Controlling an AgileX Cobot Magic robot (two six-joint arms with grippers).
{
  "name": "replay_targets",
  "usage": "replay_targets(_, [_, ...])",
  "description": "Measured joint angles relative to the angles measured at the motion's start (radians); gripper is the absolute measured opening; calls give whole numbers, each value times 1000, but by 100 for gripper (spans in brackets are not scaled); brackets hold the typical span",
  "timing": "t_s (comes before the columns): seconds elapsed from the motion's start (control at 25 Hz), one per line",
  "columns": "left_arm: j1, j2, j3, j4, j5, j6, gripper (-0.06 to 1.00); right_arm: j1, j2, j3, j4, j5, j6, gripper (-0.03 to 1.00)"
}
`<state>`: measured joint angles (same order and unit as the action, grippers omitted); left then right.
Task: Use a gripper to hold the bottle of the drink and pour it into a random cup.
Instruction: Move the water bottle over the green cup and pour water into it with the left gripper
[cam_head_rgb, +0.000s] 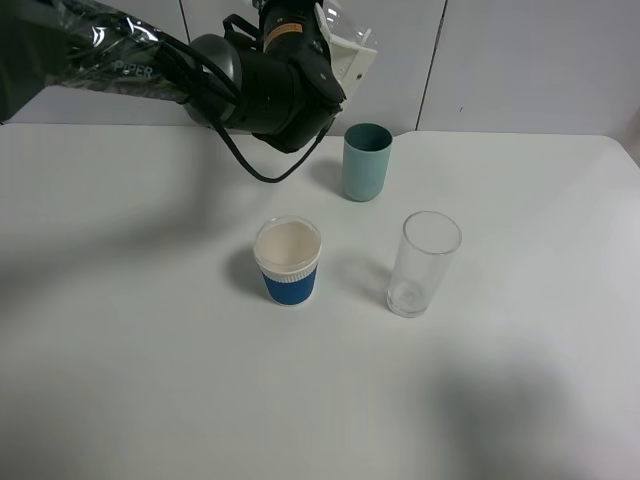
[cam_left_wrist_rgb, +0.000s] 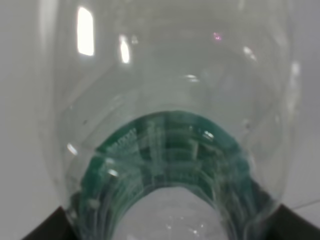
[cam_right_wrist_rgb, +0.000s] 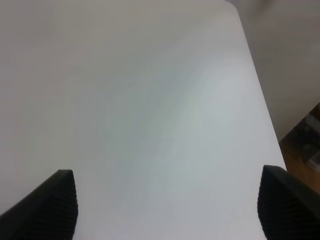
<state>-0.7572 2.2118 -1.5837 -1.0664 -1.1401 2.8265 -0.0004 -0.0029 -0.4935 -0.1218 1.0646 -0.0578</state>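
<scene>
My left gripper (cam_head_rgb: 318, 45) hangs high at the back of the table, shut on the bottle of the drink (cam_head_rgb: 338, 22); little of the bottle shows past the black arm. In the left wrist view the clear bottle (cam_left_wrist_rgb: 165, 100) with its dark green label (cam_left_wrist_rgb: 170, 145) fills the picture, clamped between the black fingers (cam_left_wrist_rgb: 42, 227). The teal cup (cam_head_rgb: 366, 160) stands upright just below and to the right of that gripper. My right gripper (cam_right_wrist_rgb: 167, 210) is open over bare table, holding nothing, and does not show in the exterior view.
A white cup with a blue sleeve (cam_head_rgb: 289, 262) stands mid-table, and a clear glass tumbler (cam_head_rgb: 423, 262) is to its right. The white table (cam_head_rgb: 150, 380) ends at a wall behind; the right wrist view shows the table's edge (cam_right_wrist_rgb: 260, 100).
</scene>
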Motion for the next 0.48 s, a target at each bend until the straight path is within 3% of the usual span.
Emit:
replay_targets(0.24, [0,0,0,-5,2,-20,51,0,0,0,0,0,0,74])
replay_targets(0.36, [0,0,0,-73,20,-30,51,0,0,0,0,0,0,74])
replay_targets(0.48, [0,-8,0,-208,65,-37,51,0,0,0,0,0,0,74])
